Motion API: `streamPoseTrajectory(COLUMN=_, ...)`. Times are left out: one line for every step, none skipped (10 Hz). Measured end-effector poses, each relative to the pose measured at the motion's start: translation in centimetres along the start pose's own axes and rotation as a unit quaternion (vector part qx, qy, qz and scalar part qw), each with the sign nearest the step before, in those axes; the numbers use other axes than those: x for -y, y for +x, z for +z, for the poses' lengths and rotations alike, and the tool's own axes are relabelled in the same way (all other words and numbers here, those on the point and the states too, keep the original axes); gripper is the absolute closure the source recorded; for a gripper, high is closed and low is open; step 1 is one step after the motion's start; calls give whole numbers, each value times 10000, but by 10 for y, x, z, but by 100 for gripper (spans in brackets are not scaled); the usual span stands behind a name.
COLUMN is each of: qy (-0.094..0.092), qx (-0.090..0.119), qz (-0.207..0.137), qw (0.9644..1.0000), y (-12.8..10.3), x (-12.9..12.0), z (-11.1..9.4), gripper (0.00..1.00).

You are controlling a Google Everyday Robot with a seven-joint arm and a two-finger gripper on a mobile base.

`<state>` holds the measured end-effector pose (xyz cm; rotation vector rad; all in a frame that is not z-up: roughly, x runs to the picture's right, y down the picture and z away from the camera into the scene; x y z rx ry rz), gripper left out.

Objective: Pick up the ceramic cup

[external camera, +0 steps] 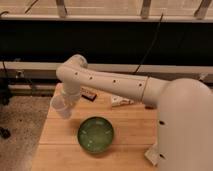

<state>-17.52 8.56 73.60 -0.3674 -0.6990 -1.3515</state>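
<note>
We count one small white tapered ceramic cup (60, 106), at the pincer (66, 103) by the wooden tabletop's (130, 122) left edge, one wide green glazed bowl (95, 134), one dark flat object (89, 94), and one white flat packet (120, 101).

The gripper (66, 102) hangs at the table's (60, 150) left edge by the cup (61, 106), the green bowl (95, 134) just beside, bare wood beyond.

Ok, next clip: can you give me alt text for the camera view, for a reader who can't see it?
A white robot arm reaches left across a wooden table, its gripper at a small white cup by the table's left edge. A shallow green bowl sits on the table in front, with a few small items behind the arm.
</note>
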Motion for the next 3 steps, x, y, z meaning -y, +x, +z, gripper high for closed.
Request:
streamPoseTrajectory(qy=3, qx=-4, qz=3, qw=10000, y=0, x=0, z=-1, gripper=100)
streamPoseTrajectory(qy=6, qx=-8, qz=8, qw=10000, y=1, x=0, z=-2, gripper=100)
streamPoseTrajectory(qy=6, qx=-11, qz=12, qw=10000, y=1, x=-1, z=-3, gripper=100)
